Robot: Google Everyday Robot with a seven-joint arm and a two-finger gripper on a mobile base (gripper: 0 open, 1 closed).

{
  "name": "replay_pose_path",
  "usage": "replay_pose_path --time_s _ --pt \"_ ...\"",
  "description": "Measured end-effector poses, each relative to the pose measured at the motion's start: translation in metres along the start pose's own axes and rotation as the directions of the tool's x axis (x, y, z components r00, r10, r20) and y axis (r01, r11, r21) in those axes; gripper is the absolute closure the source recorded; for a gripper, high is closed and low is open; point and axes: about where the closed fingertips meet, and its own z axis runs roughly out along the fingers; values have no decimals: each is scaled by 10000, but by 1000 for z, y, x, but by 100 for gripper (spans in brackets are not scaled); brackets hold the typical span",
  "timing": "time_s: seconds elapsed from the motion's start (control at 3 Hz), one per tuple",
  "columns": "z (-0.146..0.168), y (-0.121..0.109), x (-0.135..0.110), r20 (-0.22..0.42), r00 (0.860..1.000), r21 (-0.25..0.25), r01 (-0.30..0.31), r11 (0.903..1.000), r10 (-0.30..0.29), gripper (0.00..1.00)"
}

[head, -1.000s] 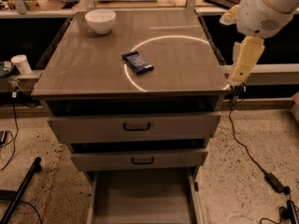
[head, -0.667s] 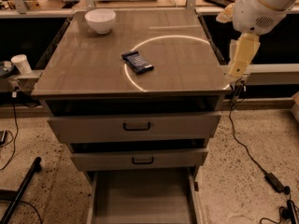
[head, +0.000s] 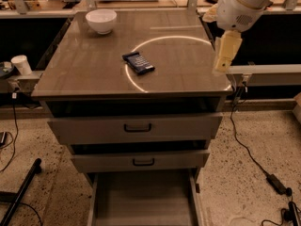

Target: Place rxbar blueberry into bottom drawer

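Gripper [head: 221,68] is at upper right of frame, hanging tip-down off the white arm [head: 244,4], over the right edge of the cabinet top [head: 84,69], holding nothing. Can't tell whether it's open or closed from this angle. rxbar blueberry [head: 138,63] lies flat on the cabinet top, roughly centre, angled diagonally, sitting on the left side of a bright ring-shaped light reflection [head: 141,86]; well apart from the gripper. White bowl [head: 101,21] is at the back left of the top, well apart from the bar. bottom drawer [head: 141,201] is pulled out at lower centre of frame, with a plain floor and nothing in it. Top drawer [head: 136,128] and middle drawer [head: 141,161], both with black handles, are each pulled out a little. White cup [head: 21,64] is on a ledge at left edge. Black cable [head: 254,159] runs across the speckled floor at lower right.
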Motion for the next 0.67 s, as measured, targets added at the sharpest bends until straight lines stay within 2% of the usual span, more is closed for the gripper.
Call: replay_pose_path --time_s 0.67 --pt "22 -14 -27 558 9980 -261 324 9991 -309 0"
